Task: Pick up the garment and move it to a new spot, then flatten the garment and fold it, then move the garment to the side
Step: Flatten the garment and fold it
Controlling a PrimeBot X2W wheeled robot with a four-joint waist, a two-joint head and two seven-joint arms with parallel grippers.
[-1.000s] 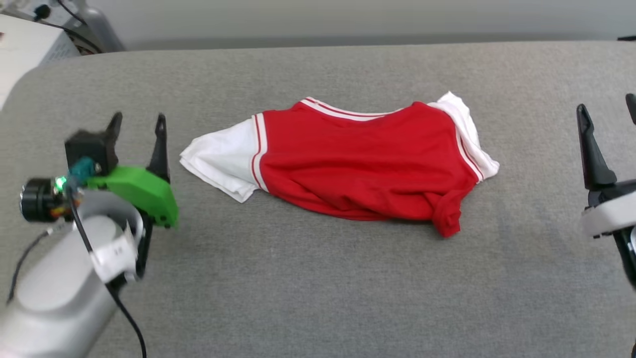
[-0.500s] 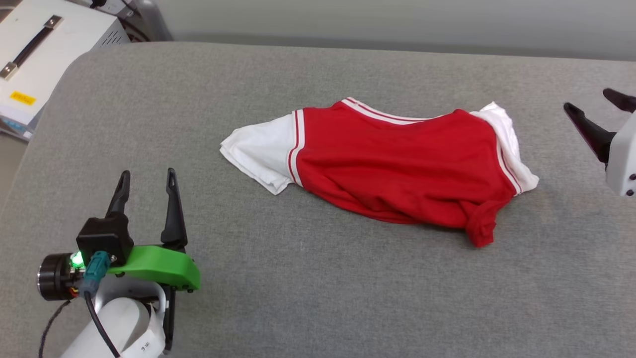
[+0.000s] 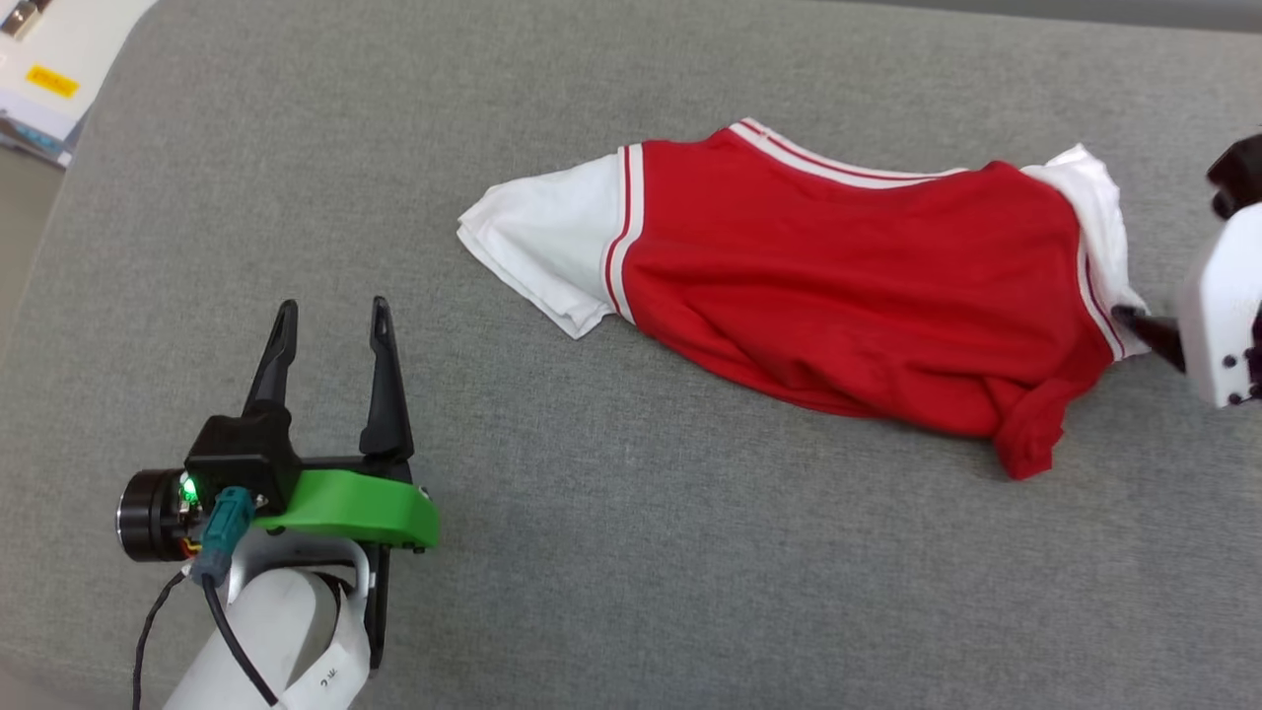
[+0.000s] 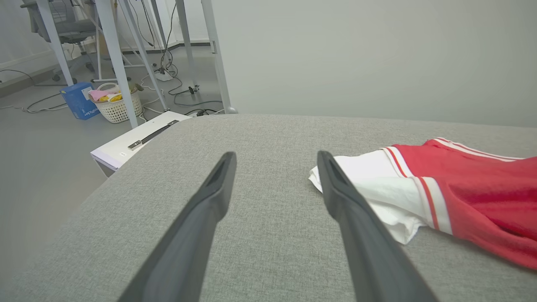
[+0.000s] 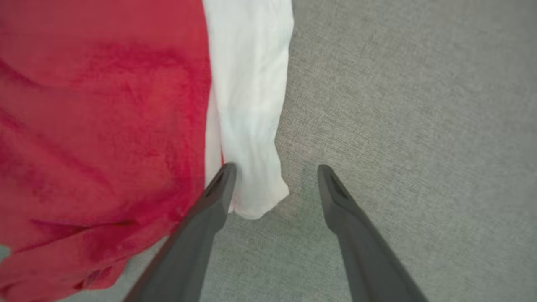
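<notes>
Red garment [image 3: 848,286] with white sleeves is lying rumpled on the grey fabric surface [image 3: 631,572]. So the left gripper [image 3: 332,304] hangs off to the side, well apart from the near sleeve, fingers spread and holding nothing. And the right gripper [image 5: 277,167] is right at the other sleeve, fingers spread too, one over its edge, nothing pinched.

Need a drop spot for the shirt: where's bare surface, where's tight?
Free: the wide strip of grey surface between the garment and the robot, right of the left gripper; also the far-left corner beside the white sleeve. Crowded: the right end, open right gripper at the other sleeve.
</notes>
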